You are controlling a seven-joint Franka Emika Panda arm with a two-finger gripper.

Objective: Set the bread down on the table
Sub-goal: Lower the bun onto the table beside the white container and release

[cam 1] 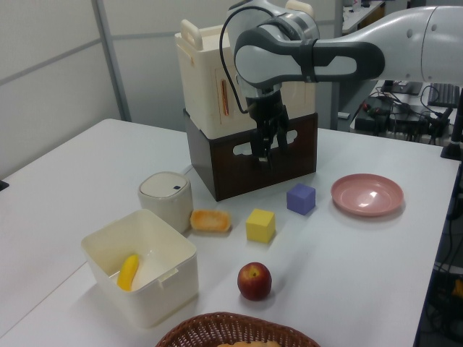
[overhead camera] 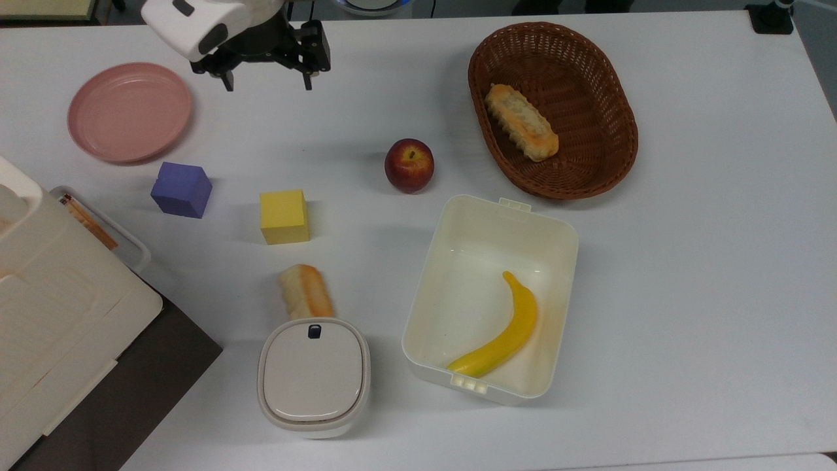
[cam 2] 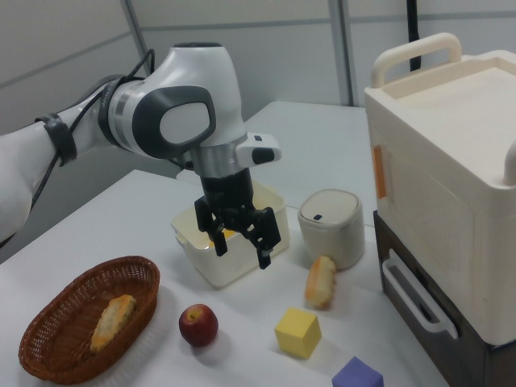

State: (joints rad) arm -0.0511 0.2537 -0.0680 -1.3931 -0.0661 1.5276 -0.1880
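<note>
- Pincer is seen raised above the desk near the far edge in the top view, its two fingers spread apart with nothing between them; it hangs between the pink plate and the wicker basket, well apart from both
- At the top view's left, the purple cube and the yellow cube are seen resting on the desk, each standing free of the other
- Just below the yellow cube in the top view, the bread is found lying on the bare desk surface, toasted side turned to the top view's right; its near end lies just beside the lidded white container, and whether the two touch cannot be told
- Placement is judged complete, since the bread is borne by the desk alone; the step in hand is judged to be the retreat of the arm
- A clean retreat is best made upward and away, so that the apple and the cubes are not brushed
- At the top view's right, the open white box with the banana and the basket with the ridged loaf need no handling
- Should a tidier rest be wanted, the bread is judged soft and light, so a gentle grip across its short sides would be called for
</note>
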